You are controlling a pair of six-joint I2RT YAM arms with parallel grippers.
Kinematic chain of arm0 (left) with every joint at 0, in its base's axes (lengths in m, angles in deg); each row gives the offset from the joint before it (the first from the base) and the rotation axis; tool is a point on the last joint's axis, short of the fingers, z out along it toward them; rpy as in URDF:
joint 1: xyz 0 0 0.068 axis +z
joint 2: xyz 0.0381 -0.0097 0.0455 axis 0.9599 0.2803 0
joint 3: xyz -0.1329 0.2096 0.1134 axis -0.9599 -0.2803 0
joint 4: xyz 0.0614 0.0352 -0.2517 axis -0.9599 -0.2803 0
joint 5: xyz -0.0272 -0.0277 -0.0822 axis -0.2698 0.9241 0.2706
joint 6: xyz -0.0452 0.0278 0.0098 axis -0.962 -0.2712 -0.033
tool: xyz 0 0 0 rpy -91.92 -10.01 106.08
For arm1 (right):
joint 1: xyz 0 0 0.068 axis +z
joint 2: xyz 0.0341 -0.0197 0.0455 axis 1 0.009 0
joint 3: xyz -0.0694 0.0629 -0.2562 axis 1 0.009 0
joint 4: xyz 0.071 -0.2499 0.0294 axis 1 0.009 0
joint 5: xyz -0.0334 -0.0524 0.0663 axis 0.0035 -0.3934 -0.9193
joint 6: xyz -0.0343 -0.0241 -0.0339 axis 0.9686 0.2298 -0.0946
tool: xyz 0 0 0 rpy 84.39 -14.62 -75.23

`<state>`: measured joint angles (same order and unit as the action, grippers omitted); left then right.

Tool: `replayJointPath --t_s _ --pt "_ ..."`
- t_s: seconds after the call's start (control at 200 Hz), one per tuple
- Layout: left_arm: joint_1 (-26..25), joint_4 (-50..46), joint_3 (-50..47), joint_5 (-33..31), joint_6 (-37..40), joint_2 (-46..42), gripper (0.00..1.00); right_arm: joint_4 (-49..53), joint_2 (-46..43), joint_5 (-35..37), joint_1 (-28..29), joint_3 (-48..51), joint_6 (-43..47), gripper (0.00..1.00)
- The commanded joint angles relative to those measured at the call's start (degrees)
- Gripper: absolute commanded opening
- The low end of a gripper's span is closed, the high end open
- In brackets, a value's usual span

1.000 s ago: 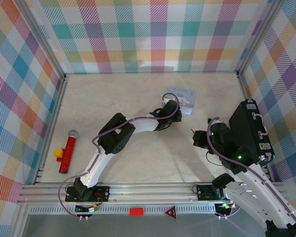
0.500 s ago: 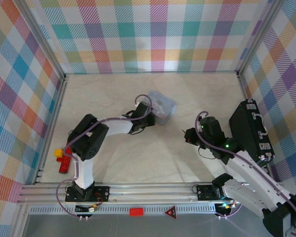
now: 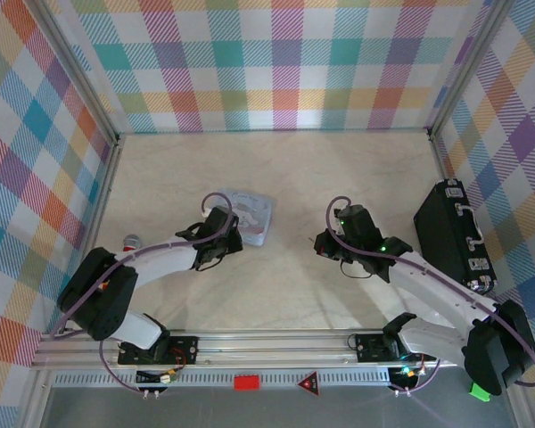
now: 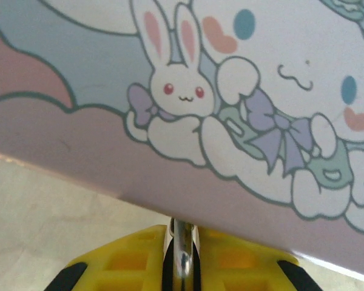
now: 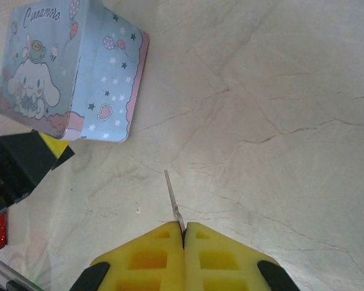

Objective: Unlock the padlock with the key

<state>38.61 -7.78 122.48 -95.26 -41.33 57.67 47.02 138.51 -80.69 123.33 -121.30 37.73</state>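
Observation:
In the left wrist view my left gripper (image 4: 182, 235) is shut on a thin silver bar, the padlock's shackle (image 4: 182, 257); its dark body is hidden. Right in front stands the pastel cartoon tin (image 4: 242, 121), touching the fingers. From above, the left gripper (image 3: 223, 244) sits at the tin's (image 3: 251, 217) near left corner. My right gripper (image 5: 184, 227) is shut on the key (image 5: 171, 194), whose thin silver blade sticks out ahead over the bare table. Seen from the top, the right gripper (image 3: 321, 242) is to the right of the tin, a short gap away.
A big black case (image 3: 452, 234) stands by the right wall. A red toy microphone (image 3: 130, 241) lies at the left, partly under the left arm. Plaid walls close in three sides. The marble tabletop (image 3: 276, 294) lies between the arms.
The left gripper has come left and nearer, and the tin has travelled with it. The right arm has swung left from beside the black case toward the middle, key still in its fingers.

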Motion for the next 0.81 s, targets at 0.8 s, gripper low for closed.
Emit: replayJointPath --t_s 0.8 --pt "-15.61 10.87 4.84 2.56 -11.71 12.03 0.24 -6.09 3.82 -5.8 0.49 2.72 -6.75 0.0"
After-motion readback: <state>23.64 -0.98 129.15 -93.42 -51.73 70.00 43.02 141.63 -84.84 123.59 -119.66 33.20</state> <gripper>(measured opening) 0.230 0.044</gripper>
